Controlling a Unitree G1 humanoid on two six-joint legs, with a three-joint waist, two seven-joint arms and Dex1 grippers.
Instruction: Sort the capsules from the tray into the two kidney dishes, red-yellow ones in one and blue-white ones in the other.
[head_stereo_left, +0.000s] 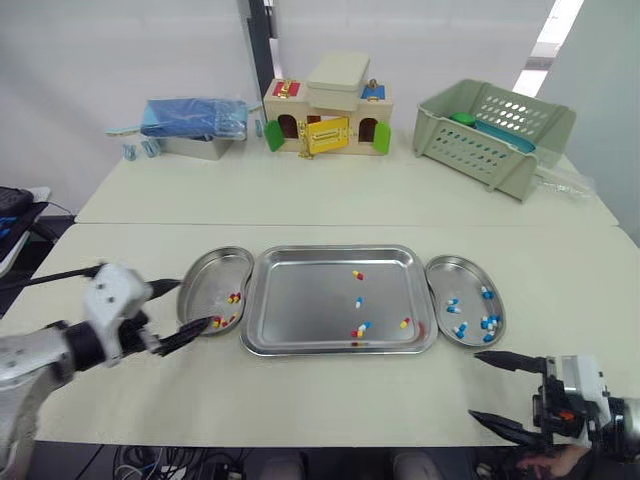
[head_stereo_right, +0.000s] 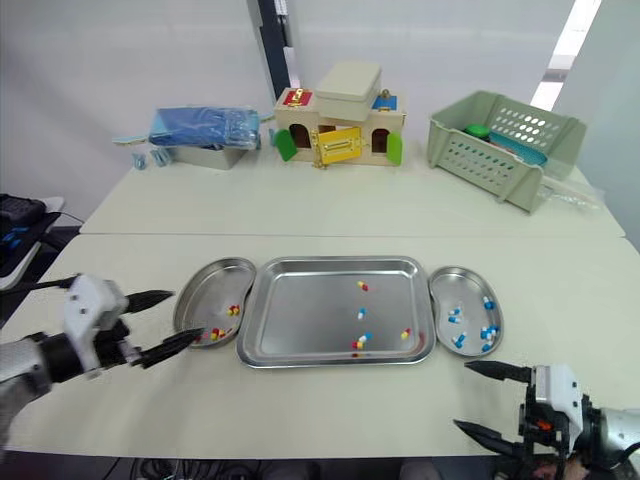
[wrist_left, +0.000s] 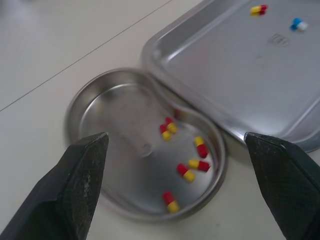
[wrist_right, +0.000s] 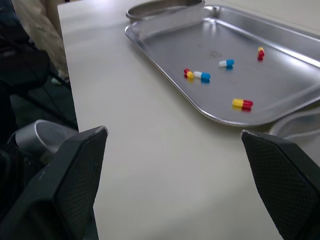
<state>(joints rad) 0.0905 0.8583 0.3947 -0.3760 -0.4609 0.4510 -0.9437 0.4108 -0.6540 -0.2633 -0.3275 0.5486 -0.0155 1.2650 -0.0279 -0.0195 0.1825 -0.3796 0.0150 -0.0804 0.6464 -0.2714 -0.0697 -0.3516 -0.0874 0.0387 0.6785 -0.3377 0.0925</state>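
Observation:
The steel tray (head_stereo_left: 300, 300) lies mid-table, holding a few capsules: red-yellow ones (head_stereo_left: 357, 274) and blue-white ones (head_stereo_left: 358, 301). Left of it, a kidney dish (head_stereo_left: 205, 275) holds several red-yellow capsules (wrist_left: 189, 171). To the tray's right, a second kidney dish (head_stereo_left: 462, 274) holds several blue-white capsules (head_stereo_left: 488, 323). My left gripper (head_stereo_left: 196, 303) hovers open over the left dish's near edge, empty, its fingers (wrist_left: 85, 185) spread wide. My right gripper (head_stereo_left: 475, 385) is open and empty near the table's front edge, in front of the right dish.
At the back stand a toy house (head_stereo_left: 328, 118), a green basket (head_stereo_left: 495, 132) and a blue pack on a box (head_stereo_left: 195, 120). The table's front edge runs just under my right gripper.

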